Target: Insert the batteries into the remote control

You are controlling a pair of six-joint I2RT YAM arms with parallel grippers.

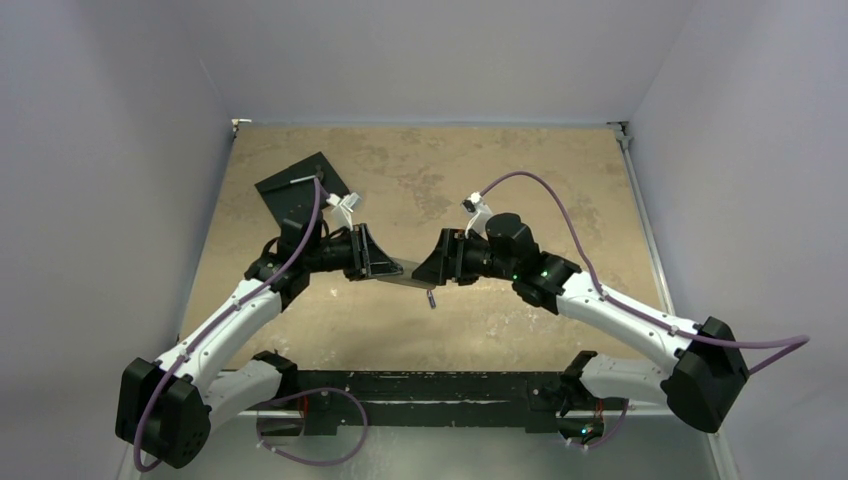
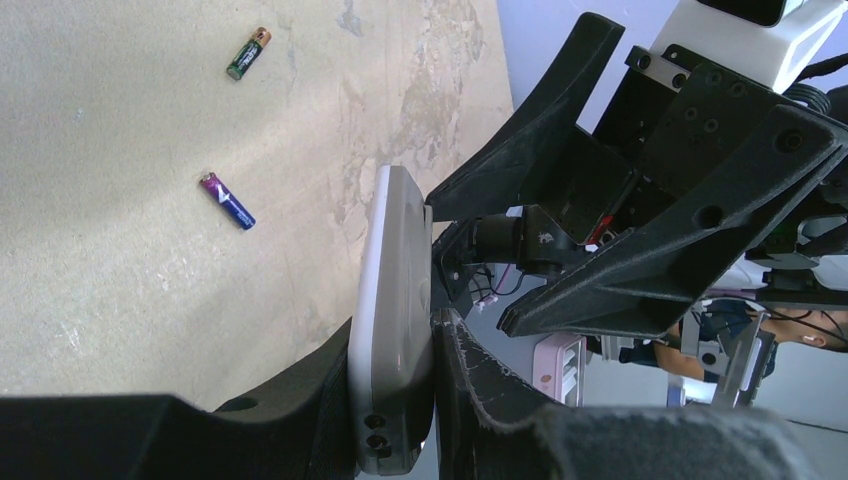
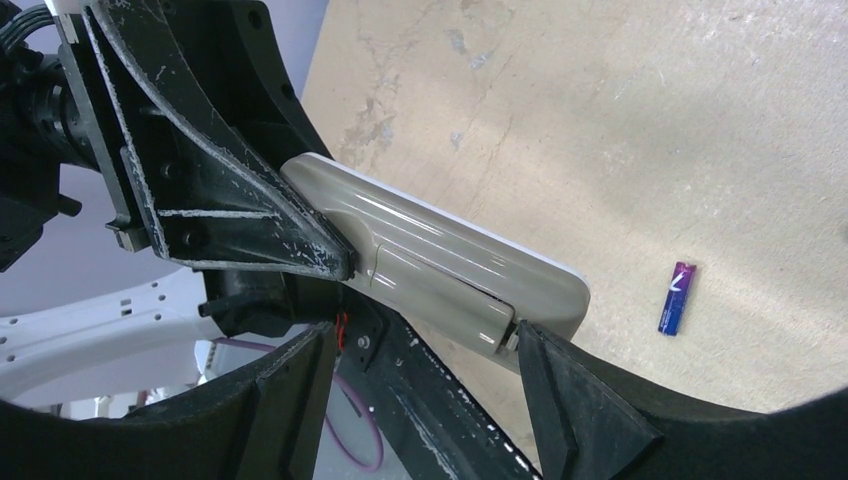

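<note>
The remote control [image 2: 390,330] is held above the table, and my left gripper [image 2: 395,325] is shut on one end of it. Its grey back [image 3: 440,260] with the battery cover faces the right wrist camera. My right gripper [image 3: 422,340] is open at the remote's free end, one fingertip [image 3: 535,350] touching the edge of the cover. Two batteries lie loose on the table: a bluish-purple one [image 2: 227,201] [image 3: 676,298] and a gold-tinted one [image 2: 247,53]. From above, the remote [image 1: 400,272] bridges both grippers, with one battery [image 1: 431,298] just below it.
A black square slab [image 1: 300,190] lies at the back left of the tan tabletop [image 1: 540,160], behind the left arm. Grey walls enclose the table on three sides. The arms' black base rail [image 1: 430,395] runs along the near edge.
</note>
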